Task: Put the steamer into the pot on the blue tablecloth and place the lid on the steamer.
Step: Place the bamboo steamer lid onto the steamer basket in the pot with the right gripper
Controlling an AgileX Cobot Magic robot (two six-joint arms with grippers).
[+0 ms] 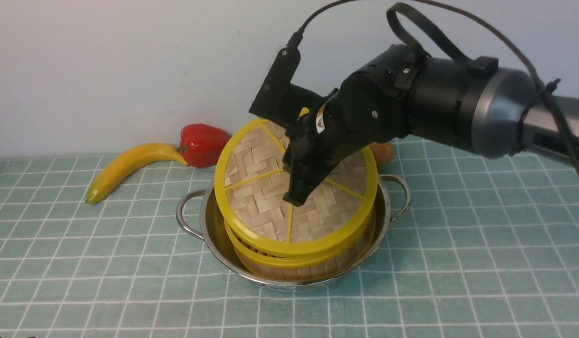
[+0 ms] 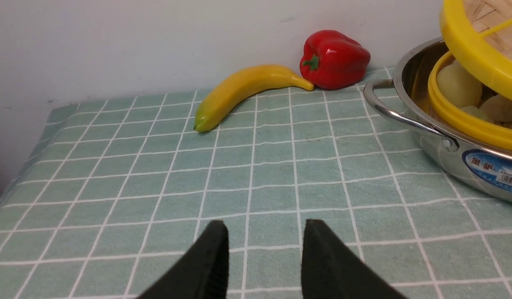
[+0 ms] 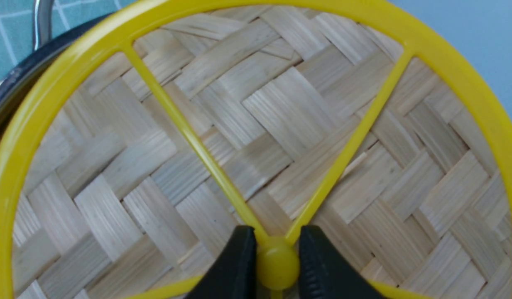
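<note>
Currently the right gripper (image 3: 276, 253) is clenching the yellow hub (image 3: 277, 265) of the lid (image 1: 261, 197), holding it tilted with its near edge low against the steamer (image 1: 289, 270), which is sitting inside the pot (image 1: 214, 234) on the blue tablecloth (image 1: 458, 244), while the left gripper (image 2: 264, 249) is hanging parted and empty.
</note>
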